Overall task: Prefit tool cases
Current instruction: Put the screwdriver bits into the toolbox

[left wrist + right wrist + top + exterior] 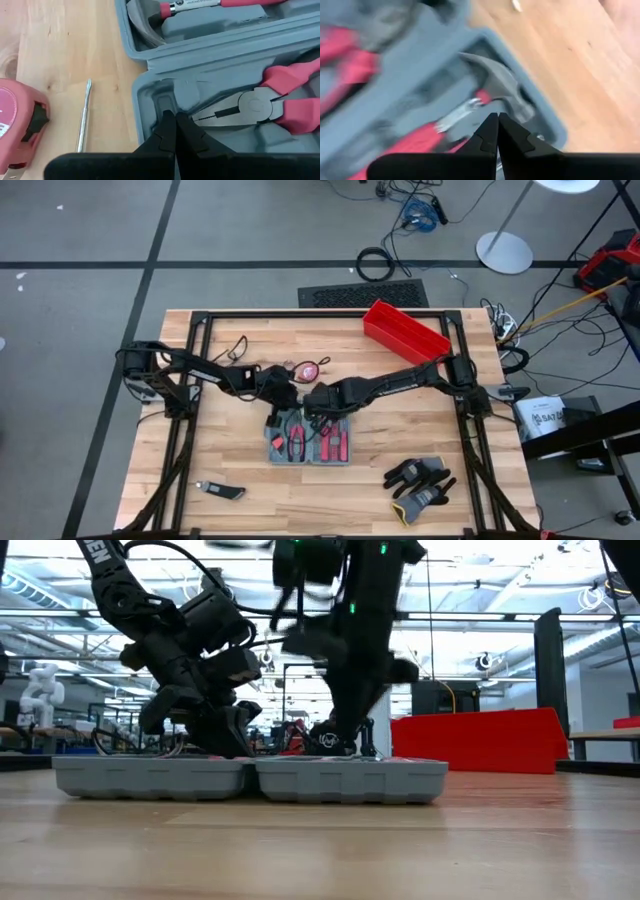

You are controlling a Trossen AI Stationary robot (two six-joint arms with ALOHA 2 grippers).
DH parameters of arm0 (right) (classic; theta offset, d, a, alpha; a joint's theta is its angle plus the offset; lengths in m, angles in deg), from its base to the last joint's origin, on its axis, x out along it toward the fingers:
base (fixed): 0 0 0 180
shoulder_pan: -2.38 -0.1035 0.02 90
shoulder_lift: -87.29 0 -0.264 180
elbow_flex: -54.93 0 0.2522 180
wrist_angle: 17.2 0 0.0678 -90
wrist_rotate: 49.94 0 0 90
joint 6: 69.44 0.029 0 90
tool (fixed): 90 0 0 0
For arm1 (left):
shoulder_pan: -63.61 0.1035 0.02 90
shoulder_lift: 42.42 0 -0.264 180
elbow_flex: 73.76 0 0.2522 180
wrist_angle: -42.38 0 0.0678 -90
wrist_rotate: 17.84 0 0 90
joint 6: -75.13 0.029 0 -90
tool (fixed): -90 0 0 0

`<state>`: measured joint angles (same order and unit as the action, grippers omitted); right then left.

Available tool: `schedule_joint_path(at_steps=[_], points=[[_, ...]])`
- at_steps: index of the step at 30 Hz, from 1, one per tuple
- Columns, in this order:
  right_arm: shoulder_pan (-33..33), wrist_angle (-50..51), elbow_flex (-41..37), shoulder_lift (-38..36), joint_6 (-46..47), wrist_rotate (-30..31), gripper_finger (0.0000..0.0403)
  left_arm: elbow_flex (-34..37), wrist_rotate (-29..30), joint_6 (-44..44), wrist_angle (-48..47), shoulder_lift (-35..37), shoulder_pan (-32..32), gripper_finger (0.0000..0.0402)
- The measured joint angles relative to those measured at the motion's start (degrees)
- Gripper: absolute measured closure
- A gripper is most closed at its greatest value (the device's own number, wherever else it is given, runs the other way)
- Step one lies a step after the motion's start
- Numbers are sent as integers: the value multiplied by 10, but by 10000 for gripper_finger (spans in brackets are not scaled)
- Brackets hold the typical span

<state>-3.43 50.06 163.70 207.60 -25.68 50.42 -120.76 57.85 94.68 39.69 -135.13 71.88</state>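
On the light wooden slatted table (400,450): red open plastic bin (405,330) at far edge, pink round tape measure (307,369) mid-table, black-and-grey work gloves (420,482) near front right, small dark utility knife (222,491) front left.

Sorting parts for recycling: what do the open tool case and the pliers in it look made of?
Tool case: likely moulded plastic, matte grey, with soft rounded slot edges. Pliers: dull grey metal jaws and pivot; pink handles look like rubber or plastic coating.
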Motion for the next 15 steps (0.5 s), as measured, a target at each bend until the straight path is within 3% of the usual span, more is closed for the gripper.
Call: schedule_joint_path(at_steps=[15], points=[[-27, 26, 0, -4, 32, -59, 403, 0, 3, -2, -7, 1, 1, 401]])
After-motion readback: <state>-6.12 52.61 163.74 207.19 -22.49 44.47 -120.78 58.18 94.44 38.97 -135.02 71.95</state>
